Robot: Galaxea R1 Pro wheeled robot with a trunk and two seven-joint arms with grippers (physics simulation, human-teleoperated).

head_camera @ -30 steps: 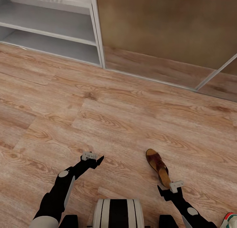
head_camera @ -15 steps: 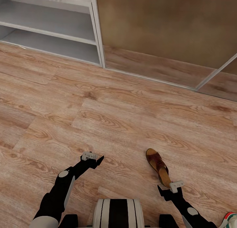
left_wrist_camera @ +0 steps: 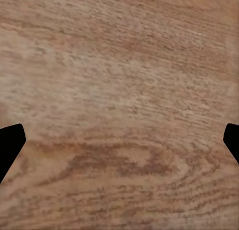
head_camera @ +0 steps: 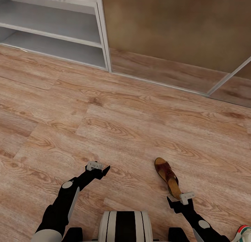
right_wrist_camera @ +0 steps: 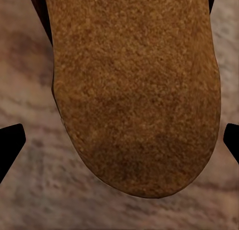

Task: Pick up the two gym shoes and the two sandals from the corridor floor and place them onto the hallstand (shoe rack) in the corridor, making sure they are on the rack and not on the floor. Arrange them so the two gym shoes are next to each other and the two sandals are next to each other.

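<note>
One dark brown sandal [head_camera: 167, 176] lies on the light wood corridor floor [head_camera: 139, 130], toe pointing away from me. My right gripper [head_camera: 173, 201] hovers over its heel end, open; in the right wrist view the tan insole of the sandal [right_wrist_camera: 134, 90] sits between the spread fingertips [right_wrist_camera: 10, 148], untouched. My left gripper [head_camera: 103, 170] hangs open over bare planks [left_wrist_camera: 119, 90]. A gym shoe [head_camera: 244, 233], white with green and red, peeks in at the lower right corner. The hallstand [head_camera: 99, 32], pale grey-white with two low shelves, stands at the upper left. The other sandal and gym shoe are out of view.
A brown wall panel with a wood baseboard [head_camera: 164, 72] runs behind the floor to the right of the hallstand, and a grey sliding rail [head_camera: 228, 76] crosses at the far right. My own base [head_camera: 124, 226] shows at the lower middle.
</note>
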